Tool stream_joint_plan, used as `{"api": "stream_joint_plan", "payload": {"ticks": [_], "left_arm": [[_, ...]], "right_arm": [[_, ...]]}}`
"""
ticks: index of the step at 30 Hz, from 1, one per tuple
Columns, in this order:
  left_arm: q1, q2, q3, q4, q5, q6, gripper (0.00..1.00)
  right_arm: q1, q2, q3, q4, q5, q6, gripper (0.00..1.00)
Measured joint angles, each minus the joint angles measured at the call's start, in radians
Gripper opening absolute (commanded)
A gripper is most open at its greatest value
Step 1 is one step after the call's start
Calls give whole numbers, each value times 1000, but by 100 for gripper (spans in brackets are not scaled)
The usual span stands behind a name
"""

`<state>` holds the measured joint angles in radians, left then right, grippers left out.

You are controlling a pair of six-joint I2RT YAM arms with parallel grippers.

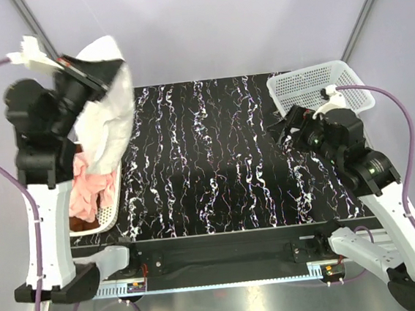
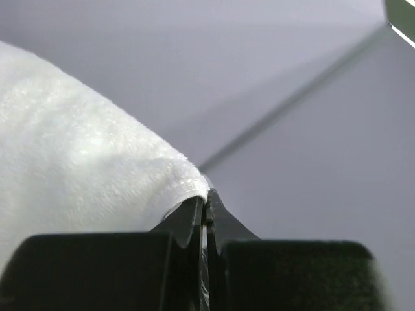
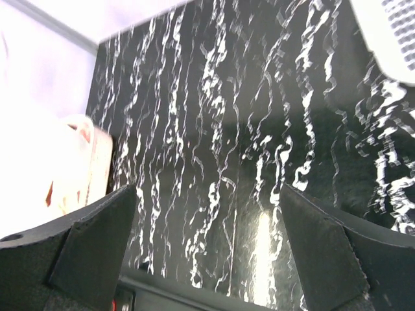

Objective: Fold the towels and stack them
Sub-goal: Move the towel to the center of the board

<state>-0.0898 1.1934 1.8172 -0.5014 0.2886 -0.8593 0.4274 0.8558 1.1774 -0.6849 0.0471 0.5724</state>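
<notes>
While left pincer [image 2: 206, 197] pinches white towel [image 1: 107, 125] and right pincer [image 3: 207, 191] gapes, pink towel [image 1: 89, 187] lies in basket [image 1: 110, 218].

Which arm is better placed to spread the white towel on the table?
Left: the left hand is shut on the white towel, hanging above the left basket. The right hand is open and empty.

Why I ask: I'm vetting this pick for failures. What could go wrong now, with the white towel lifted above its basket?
1. The left gripper pinches only a thin edge of the white towel; it may slip free.
2. The towel's lower end hangs against the pink towel in the left basket and might drag it out.
3. The right gripper is open, far off, so the towel may land bunched on the table.
</notes>
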Motion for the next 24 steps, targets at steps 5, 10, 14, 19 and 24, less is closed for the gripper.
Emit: {"api": "stream_joint_plan", "payload": {"ticks": [5, 10, 14, 19, 24], "left_arm": [[-221, -118, -392, 166, 126, -33, 0], [-531, -63, -891, 298, 140, -70, 0], [-777, 142, -1039, 372, 157, -99, 0], [-910, 298, -981, 515, 197, -118, 0], [-940, 374, -844, 630, 235, -121, 31]], "right_arm": [[0, -47, 5, -9, 66, -1, 100], [0, -58, 3, -18, 100, -10, 100], [0, -35, -2, -27, 110, -18, 100], [0, 18, -2, -55, 115, -25, 100], [0, 31, -1, -68, 132, -46, 100]]}}
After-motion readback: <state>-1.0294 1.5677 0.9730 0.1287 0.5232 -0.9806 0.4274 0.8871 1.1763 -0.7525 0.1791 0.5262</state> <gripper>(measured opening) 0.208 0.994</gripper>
